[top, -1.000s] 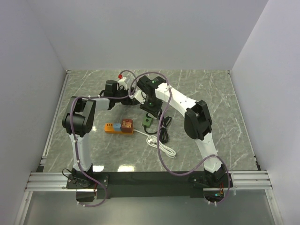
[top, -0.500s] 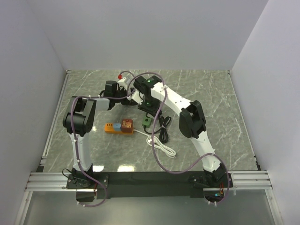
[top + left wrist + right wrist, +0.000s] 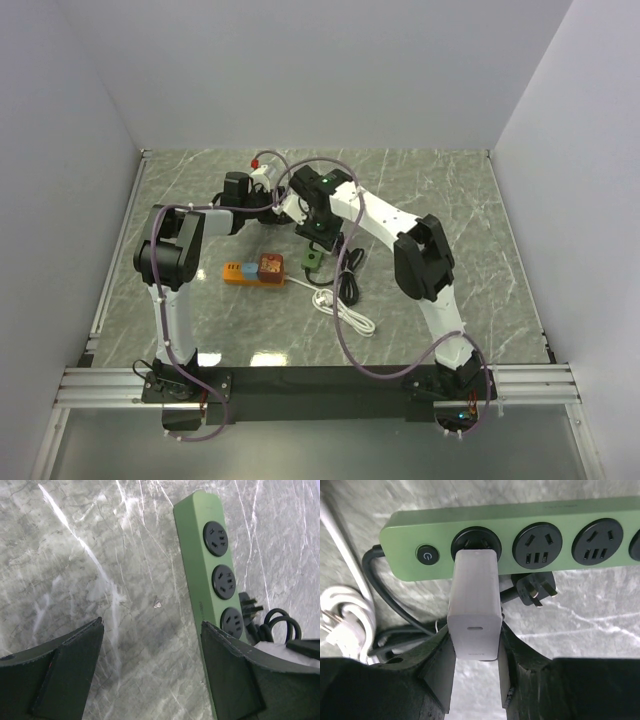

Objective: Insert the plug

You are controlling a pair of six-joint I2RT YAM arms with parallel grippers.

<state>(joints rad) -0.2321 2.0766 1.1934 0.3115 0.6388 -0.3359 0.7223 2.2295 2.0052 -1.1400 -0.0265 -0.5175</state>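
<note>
1 marble table (image 3: 450, 200) carried 2 arms, the left arm (image 3: 170, 260) and right arm (image 3: 425, 260), plus 2 power strips, 2 loose cables and 1 white plug (image 3: 474, 610). Wide bare marble lay open to the right and along the far edge. The green power strip (image 3: 505, 540) lay at centre, the orange strip (image 3: 245, 272) near its left, and the white cable (image 3: 345, 315) and black cable (image 3: 348, 280) coiled just beside it. The right gripper (image 3: 475, 647) was clenched on the white plug, whose tip sat at the socket beside the switch (image 3: 426, 555); full seating could not be told. The left gripper (image 3: 150, 645) hung spread wide beside the green power strip. Only the wrist views showed 3 free sockets together; overhead, the arms hid them
</note>
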